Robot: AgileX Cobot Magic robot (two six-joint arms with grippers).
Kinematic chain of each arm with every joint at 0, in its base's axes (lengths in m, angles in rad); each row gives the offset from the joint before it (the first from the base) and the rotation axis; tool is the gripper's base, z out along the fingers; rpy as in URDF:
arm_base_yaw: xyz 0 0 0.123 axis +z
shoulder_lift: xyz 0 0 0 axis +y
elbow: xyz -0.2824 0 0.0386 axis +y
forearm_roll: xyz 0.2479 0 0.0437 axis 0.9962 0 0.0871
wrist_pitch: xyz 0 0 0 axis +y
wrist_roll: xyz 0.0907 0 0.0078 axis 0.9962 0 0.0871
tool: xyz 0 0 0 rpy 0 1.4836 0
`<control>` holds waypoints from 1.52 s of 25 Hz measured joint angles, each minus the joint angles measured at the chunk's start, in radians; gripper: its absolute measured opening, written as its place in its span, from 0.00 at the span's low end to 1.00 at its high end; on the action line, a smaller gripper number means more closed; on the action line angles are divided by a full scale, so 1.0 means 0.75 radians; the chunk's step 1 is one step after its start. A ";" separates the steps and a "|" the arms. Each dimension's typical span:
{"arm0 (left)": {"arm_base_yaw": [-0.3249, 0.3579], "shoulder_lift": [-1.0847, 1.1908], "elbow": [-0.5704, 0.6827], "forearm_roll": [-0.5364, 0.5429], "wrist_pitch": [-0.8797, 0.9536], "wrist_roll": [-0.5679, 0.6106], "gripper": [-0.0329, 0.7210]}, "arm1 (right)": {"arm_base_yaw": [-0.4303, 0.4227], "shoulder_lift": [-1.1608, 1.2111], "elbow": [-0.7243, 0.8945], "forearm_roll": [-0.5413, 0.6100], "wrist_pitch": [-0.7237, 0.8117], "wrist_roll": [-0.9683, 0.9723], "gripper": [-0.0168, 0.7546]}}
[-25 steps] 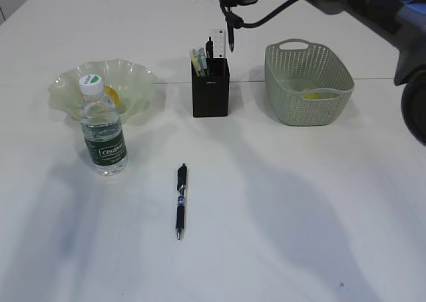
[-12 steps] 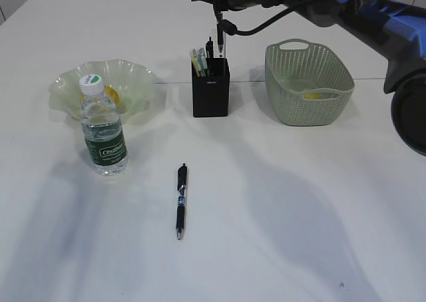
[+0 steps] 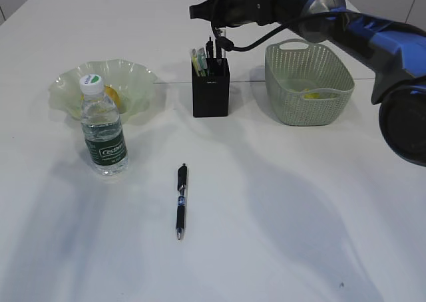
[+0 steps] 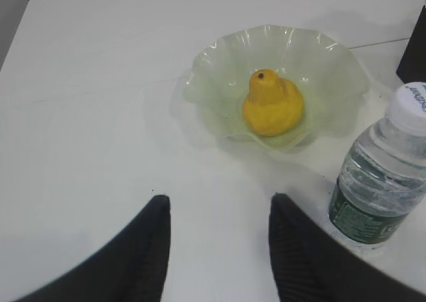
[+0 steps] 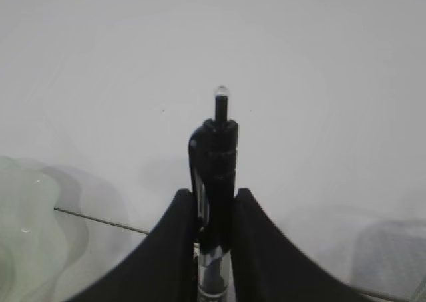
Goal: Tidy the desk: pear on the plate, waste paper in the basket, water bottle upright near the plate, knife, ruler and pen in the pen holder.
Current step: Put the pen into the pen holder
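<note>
The desk is seen at a slant from the front in the exterior view.

Far left: the pale green glass plate with its ruffled rim is placed on the desk, and the yellow pear is seated inside it, stem end up. In the exterior view only a sliver of the pear is seen behind the bottle.

Just in front of the plate, the water bottle is stood upright, white cap on top, dark green label facing the camera.

The left gripper is not seen in the exterior view. In the left wrist view its two dark fingers are held apart, about half spread, over bare desk near the plate and bottle; nothing is gripped between them.

Centre front: a black pen is laid flat on the desk, well apart from everything else, tip toward the camera.

Centre back: the black pen holder is stood upright, with several items standing in it; these cannot be told apart with certainty.

The right gripper is positioned directly above the pen holder. In the right wrist view its fingers are closed narrowly on a dark pen, held upright.

Right: the sage-green basket is set beside the pen holder, apart from it. A pale object with a yellow patch is seen inside; it cannot be identified.
</note>
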 joint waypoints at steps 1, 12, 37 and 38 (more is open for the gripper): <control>0.000 0.000 0.000 0.000 0.000 0.000 0.50 | 0.000 0.006 0.000 0.000 -0.005 0.000 0.17; 0.000 0.000 0.000 0.000 0.000 0.000 0.50 | 0.000 0.038 0.000 -0.002 -0.023 -0.008 0.17; 0.000 0.000 0.000 0.000 0.000 0.000 0.50 | 0.000 0.060 0.000 -0.005 -0.055 -0.010 0.17; 0.000 0.000 0.000 0.000 0.000 0.000 0.50 | 0.000 0.063 0.000 -0.005 -0.055 -0.010 0.17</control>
